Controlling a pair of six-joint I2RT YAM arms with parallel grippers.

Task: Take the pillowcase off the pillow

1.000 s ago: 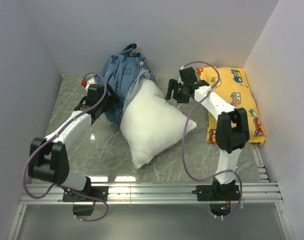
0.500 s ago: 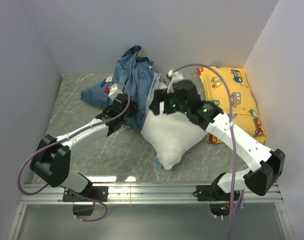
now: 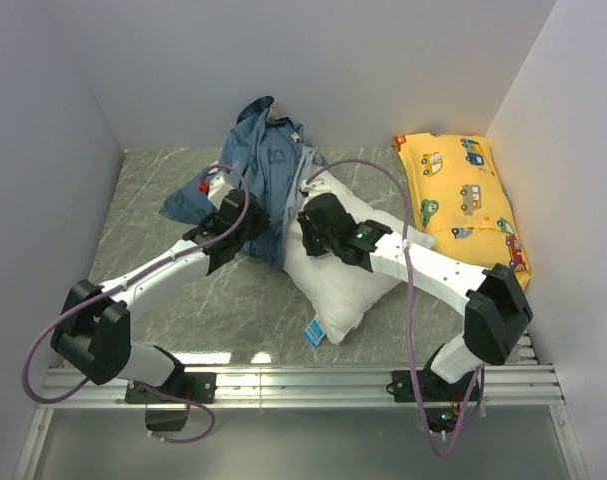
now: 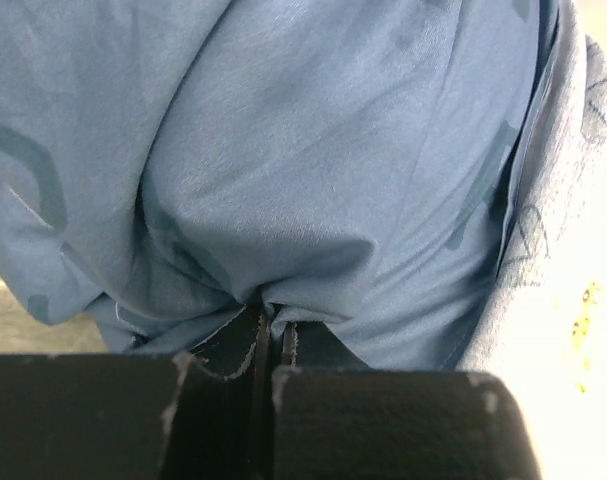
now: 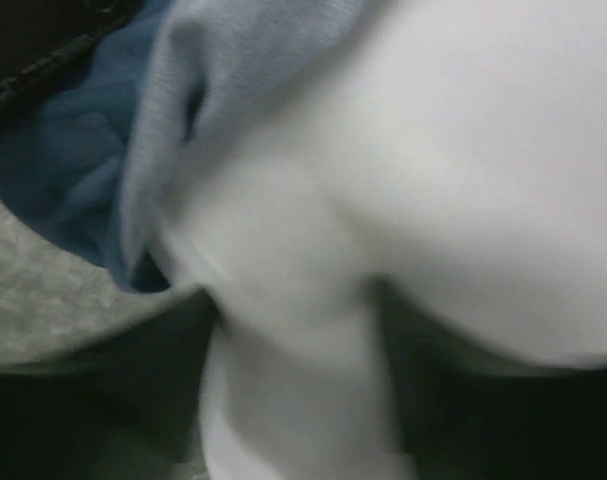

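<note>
While I watch from the overhead camera, the pillow (image 3: pixel 355 285) lies cornerwise in the middle of the grey marbled table (image 3: pixel 148 205). One corner points at the near rail. The far end sits in the mouth of the pillowcase (image 3: pixel 268 165), which is heaped toward the back wall. The right arm crosses the pillow, so I cannot tell which way its long axis runs. A small blue-and-white tag (image 3: pixel 311 333) hangs at the near corner, its print too small to read. The left gripper (image 3: pixel 248 228) is in the blue cloth just left of the pillow. The right gripper (image 3: pixel 311 225) rests on the pillow's far-left part. A yellow car-print pillow (image 3: pixel 465 195) lies along the right wall, apart from both. Plain pale walls close in three sides.

Through the left wrist camera, dark-blue cloth fills the frame. The left gripper (image 4: pixel 270 345) has its fingers pressed together on a fold of the pillowcase (image 4: pixel 333 150). Darker printed shapes show on the cloth, but no letters I can read.

Through the right wrist camera, all is blurred. A fold of the white pillow (image 5: pixel 463 180) runs down between the dark fingers (image 5: pixel 103 410) of the right gripper (image 5: pixel 293 400), which pinch it. Blue pillowcase (image 5: pixel 73 180) bunches at upper left.
</note>
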